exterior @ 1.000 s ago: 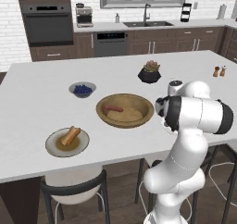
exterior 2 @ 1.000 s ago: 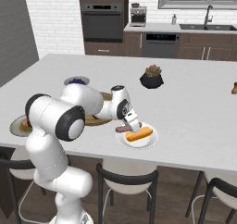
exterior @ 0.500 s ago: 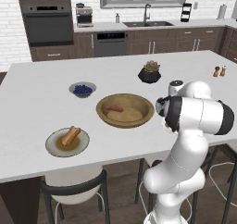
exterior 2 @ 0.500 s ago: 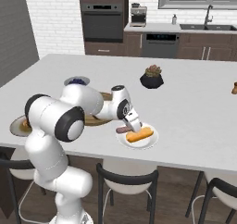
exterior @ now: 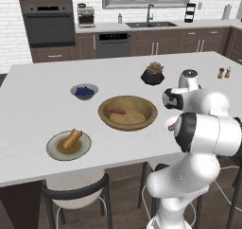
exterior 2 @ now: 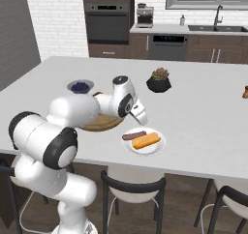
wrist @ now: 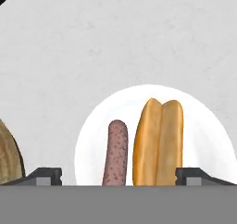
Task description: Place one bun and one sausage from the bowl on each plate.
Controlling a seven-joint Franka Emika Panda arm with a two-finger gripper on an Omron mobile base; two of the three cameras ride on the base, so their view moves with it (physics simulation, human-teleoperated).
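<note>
My gripper [wrist: 119, 177] stands open just above the white plate [wrist: 95, 130], its fingertips [wrist: 46, 176] wide apart on either side. On that plate a brown sausage [wrist: 116, 153] lies loose beside a golden bun [wrist: 158, 142]. From the right base view the gripper [exterior 2: 141, 117] hangs over the white plate [exterior 2: 157, 148] with sausage [exterior 2: 134, 135] and bun [exterior 2: 146, 140]. The wooden bowl [exterior: 146, 121] holds only a sausage [exterior: 116, 111]. The olive-brown plate [exterior: 54, 150] carries a bun [exterior: 72, 139].
A grey bowl of berries [exterior: 84, 91] and a black plant pot [exterior: 152, 75] stand farther back on the island. Two small shakers [exterior: 223, 73] sit at the far right. Stools are tucked under the near edge. My arm hides part of the wooden bowl [exterior 2: 104, 125].
The gripper has opened and let the sausage go onto the white plate beside the bun. The hand has lifted slightly off the plate.
</note>
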